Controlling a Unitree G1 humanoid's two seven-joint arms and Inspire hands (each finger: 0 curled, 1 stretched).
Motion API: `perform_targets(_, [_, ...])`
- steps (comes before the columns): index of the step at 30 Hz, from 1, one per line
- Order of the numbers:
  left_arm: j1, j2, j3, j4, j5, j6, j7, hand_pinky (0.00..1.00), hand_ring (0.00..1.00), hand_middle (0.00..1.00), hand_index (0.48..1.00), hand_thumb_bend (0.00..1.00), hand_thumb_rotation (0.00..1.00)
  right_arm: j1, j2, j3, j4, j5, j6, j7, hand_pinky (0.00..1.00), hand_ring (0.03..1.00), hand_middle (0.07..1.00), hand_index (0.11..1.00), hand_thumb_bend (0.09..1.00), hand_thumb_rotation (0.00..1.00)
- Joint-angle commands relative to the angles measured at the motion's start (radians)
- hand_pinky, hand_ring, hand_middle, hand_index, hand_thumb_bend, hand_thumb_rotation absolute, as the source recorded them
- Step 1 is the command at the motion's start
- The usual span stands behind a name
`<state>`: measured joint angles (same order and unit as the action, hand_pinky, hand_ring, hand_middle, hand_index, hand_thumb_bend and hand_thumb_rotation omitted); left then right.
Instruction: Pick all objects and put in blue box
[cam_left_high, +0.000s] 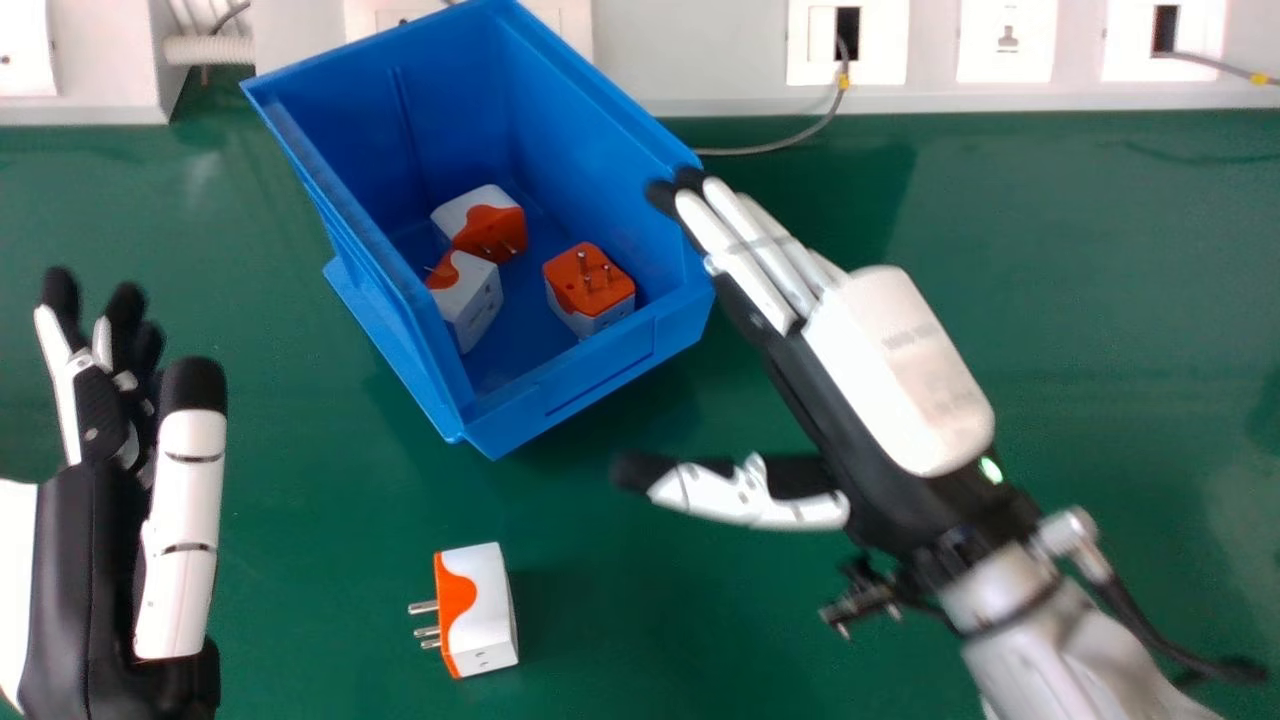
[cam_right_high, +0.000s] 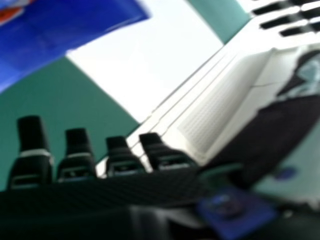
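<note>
Toward the bottom of the head view, left of centre, a white-and-orange plug adapter (cam_left_high: 485, 610) lay on the green table (cam_left_high: 330, 600), its metal prongs pointing left. Above it, at the upper left of centre, stood the blue box (cam_left_high: 580, 395), set at an angle, with three more inside: a rear adapter (cam_left_high: 480, 225), a front-left adapter (cam_left_high: 470, 300) and a right-hand adapter (cam_left_high: 590, 285) with its prongs up. Right of centre, the right hand (cam_left_high: 900, 370) angled toward the upper left, fingers straight and thumb spread wide, with nothing in its hold; the fingertips were at the box's right edge, though whether they touched it I could not tell. At the left edge was the left hand (cam_left_high: 80, 590), its fingers pointing up, loosely extended and empty. Across the top, a grey cable (cam_left_high: 790, 143) ran from a wall socket (cam_left_high: 820, 60) toward the box.
</note>
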<state>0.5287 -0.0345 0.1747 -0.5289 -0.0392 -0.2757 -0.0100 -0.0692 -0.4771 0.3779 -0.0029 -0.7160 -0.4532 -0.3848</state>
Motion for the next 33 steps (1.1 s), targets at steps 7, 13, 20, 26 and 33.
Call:
perform_targets(7, [0.006,0.001,0.010,-0.009,0.003,-0.015,0.011,1.00,1.00,1.00,1.000,0.55,0.85,0.120,-0.070,0.020,0.105,-0.057,-0.174,0.005,0.75,0.882,0.936,0.926,0.451,0.82])
perform_targets(13, [-0.002,0.003,0.008,-0.007,0.012,-0.010,0.021,1.00,1.00,1.00,1.000,0.57,0.86,0.110,-0.046,0.045,0.161,-0.105,-0.200,0.003,0.74,0.862,0.910,0.894,0.435,0.78])
perform_targets(20, [-0.017,0.012,0.014,0.003,0.000,-0.009,0.018,1.00,1.00,1.00,1.000,0.57,0.85,0.054,0.011,0.104,0.238,-0.181,-0.206,-0.014,0.72,0.844,0.891,0.875,0.439,0.77])
perform_targets(26, [-0.024,0.012,0.018,0.000,0.006,0.001,0.022,1.00,1.00,1.00,1.000,0.56,0.85,-0.005,0.064,0.145,0.298,-0.213,-0.207,-0.022,0.69,0.826,0.878,0.856,0.437,0.76])
perform_targets(33, [-0.031,0.014,0.021,0.003,0.006,0.002,0.022,1.00,1.00,1.00,1.000,0.56,0.86,-0.109,0.140,0.204,0.383,-0.257,-0.175,-0.031,0.70,0.827,0.881,0.856,0.429,0.80])
